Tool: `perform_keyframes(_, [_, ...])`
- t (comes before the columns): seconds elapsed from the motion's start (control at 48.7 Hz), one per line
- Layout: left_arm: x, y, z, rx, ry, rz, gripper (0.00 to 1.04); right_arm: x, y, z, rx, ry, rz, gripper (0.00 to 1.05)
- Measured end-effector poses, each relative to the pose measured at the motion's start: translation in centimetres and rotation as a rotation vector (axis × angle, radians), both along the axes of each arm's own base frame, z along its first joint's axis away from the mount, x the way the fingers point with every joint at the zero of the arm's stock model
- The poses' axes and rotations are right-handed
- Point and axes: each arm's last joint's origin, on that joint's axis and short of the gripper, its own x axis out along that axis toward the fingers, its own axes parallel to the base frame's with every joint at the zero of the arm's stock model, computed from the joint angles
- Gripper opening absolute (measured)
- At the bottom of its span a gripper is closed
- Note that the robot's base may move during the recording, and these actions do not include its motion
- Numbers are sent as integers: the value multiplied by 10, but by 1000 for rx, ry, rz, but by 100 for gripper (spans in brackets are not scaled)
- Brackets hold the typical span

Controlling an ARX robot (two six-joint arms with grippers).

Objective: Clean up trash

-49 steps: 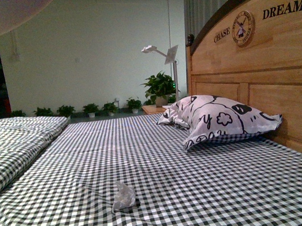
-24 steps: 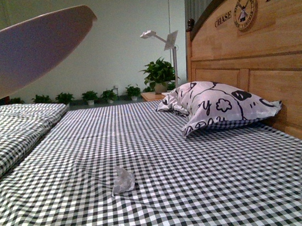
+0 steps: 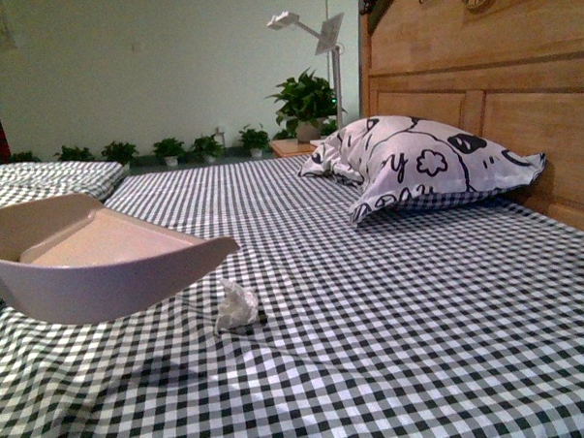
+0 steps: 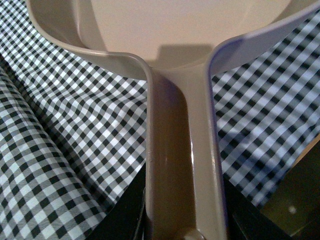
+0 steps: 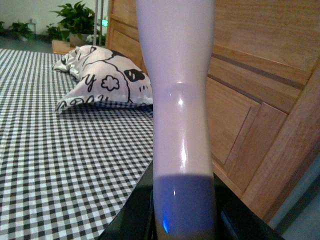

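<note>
Bed covered by a black-and-white checked sheet, backed on the right by a tall wooden headboard with recessed panels. A white pillow printed with black doodles leans against the headboard, lying on the sheet. At the left of the front view, the pink dustpan hangs just above the sheet with its open side up and a shadow below it, its pointed lip directed toward the trash. This small crumpled whitish wad lies on the sheet near the front of the bed, just beside and below that lip; contact cannot be judged. In the left wrist view the dustpan's handle runs down into the left gripper, whose dark jaws press its two sides, clamped on it. In the right wrist view the right gripper likewise grips a smooth white handle standing upright between its jaws, and what the handle carries is out of frame. Background: a potted plant and a white lamp beside the headboard.
</note>
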Motion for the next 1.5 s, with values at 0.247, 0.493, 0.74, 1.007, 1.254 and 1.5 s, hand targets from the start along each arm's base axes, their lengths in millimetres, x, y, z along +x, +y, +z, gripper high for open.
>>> perform_keyframes(0.247, [33, 2, -20, 121, -9, -78, 27, 0, 0, 0, 0, 0, 0, 20])
perform_keyframes(0.493, [47, -1, -40, 131, 28, -121, 27, 0, 0, 0, 0, 0, 0, 20])
perform_keyframes(0.74, [46, 1, -50, 137, 52, -131, 27, 0, 0, 0, 0, 0, 0, 20])
perform_keyframes(1.007, [45, 6, -58, 137, 68, -123, 27, 0, 0, 0, 0, 0, 0, 20])
perform_keyframes(1.254, [49, 9, -69, 130, 89, -124, 27, 0, 0, 0, 0, 0, 0, 20])
perform_keyframes(1.5, [57, 12, -78, 126, 93, -123, 27, 0, 0, 0, 0, 0, 0, 20])
